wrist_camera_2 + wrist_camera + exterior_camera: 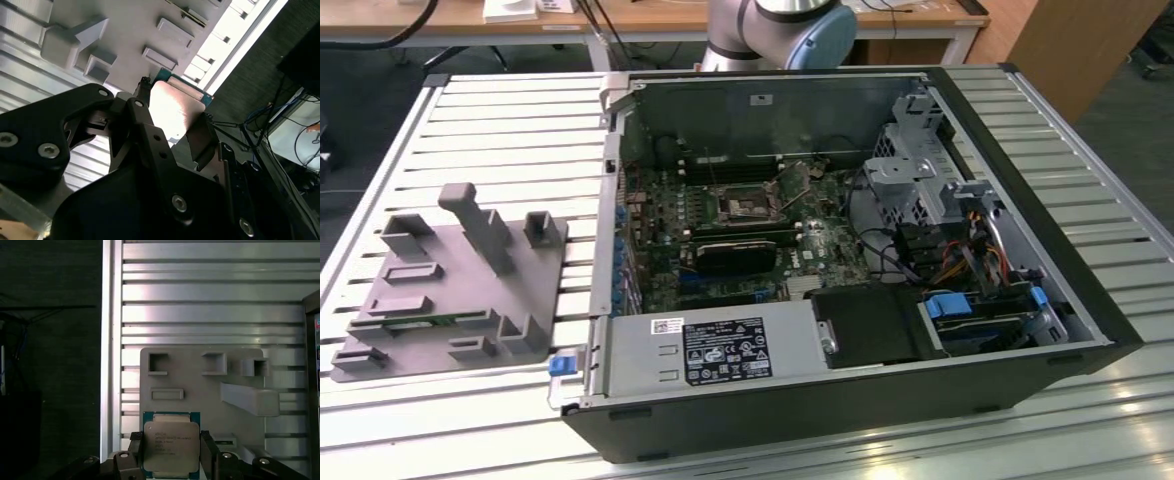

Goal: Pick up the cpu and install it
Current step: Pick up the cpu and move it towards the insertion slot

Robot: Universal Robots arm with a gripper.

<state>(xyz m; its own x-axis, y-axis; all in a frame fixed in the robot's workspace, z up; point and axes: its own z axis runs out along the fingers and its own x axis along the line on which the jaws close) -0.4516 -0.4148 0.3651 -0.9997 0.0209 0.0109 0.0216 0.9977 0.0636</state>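
Noted in the exterior view: open computer case (854, 400) laid on its side on a slatted metal table (494, 130). Contained within: green motherboard (667, 220) carrying a square black socket frame (750, 205) near its middle, a long black card (736, 255) just nearer the camera than that frame, a grey power supply box (707, 350) along the near wall, and a metal drive cage (914, 160) with bundled cables (961, 250) toward the exterior view's right. Grey fixture tray (454, 280) with raised blocks and shallow pockets set at the exterior view's left, apart from the case, with bare slats between the two. Base of the robot arm (781, 25) placed behind the case's far wall. Noted in the second wrist view: black gripper (172, 110) closed narrowly on the cpu (175, 105), one finger at each of two opposite edges, metal top plate catching the light, green rim showing past it. Fixture tray seen beyond, with the table edge and dark floor to one side. Noted in the first wrist view: cpu (171, 442) clamped at both sides by the fingers (136, 452), held flat with its silver plate toward the camera, seen against the fixture tray. Rectangular pockets recorded in the tray beyond the cpu. Wide run of bare slats past the tray, table edge alongside, dark floor beyond that edge.
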